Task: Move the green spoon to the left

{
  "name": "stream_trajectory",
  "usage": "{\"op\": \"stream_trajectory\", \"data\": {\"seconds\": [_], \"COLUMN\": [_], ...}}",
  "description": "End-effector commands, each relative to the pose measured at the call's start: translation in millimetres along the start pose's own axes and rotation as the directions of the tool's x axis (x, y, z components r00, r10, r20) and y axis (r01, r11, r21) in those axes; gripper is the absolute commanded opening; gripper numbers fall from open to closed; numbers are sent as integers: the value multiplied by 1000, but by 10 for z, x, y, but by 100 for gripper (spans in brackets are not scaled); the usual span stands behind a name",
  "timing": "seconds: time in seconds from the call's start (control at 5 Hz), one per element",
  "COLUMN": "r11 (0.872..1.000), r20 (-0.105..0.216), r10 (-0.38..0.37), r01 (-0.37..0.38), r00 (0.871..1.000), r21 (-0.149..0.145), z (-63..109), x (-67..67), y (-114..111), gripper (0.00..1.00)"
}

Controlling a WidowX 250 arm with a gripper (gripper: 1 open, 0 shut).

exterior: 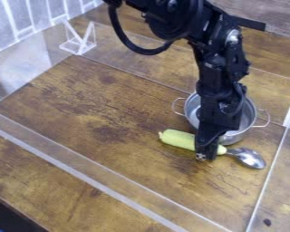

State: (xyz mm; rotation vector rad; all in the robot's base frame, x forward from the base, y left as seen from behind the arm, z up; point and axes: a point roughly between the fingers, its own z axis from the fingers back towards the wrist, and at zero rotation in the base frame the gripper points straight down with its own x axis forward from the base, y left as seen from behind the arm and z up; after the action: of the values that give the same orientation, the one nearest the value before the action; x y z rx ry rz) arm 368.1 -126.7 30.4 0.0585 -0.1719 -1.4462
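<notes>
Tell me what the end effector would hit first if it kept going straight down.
The green spoon: the end effector points down onto its handle, apparently already at it. Beneath lies the wooden table. Contact itself is hard to confirm.

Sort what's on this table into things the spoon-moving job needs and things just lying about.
For the job:
- green spoon, lying in front of the pot
- gripper, fingers down on the spoon's handle

Lying about:
- steel pot, behind the spoon
- clear plastic stand, far corner

The robot is a black jointed arm (217, 63) with a matte surface and angular segments. Thick black cables (133, 36) loop beside its upper part. It ends in a narrow black gripper (209, 150) with slim fingers.
</notes>
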Motion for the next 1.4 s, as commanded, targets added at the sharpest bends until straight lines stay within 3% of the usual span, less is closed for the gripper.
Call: {"op": "stream_trajectory", "data": {"seconds": [0.0, 0.2, 0.4, 0.8, 1.2], "r11": [997, 997, 996, 997, 995], "r20": [43, 64, 95, 160, 194], "r10": [-6, -23, -34, -28, 70], "r01": [3, 18, 26, 16, -83], "r00": [999, 998, 995, 987, 978], "r21": [73, 79, 80, 74, 60], "z": [248, 204, 159, 252, 304], "x": [217, 302, 244, 171, 153], "y": [189, 123, 61, -46, -93], "gripper": [0, 0, 0, 0, 0]}}
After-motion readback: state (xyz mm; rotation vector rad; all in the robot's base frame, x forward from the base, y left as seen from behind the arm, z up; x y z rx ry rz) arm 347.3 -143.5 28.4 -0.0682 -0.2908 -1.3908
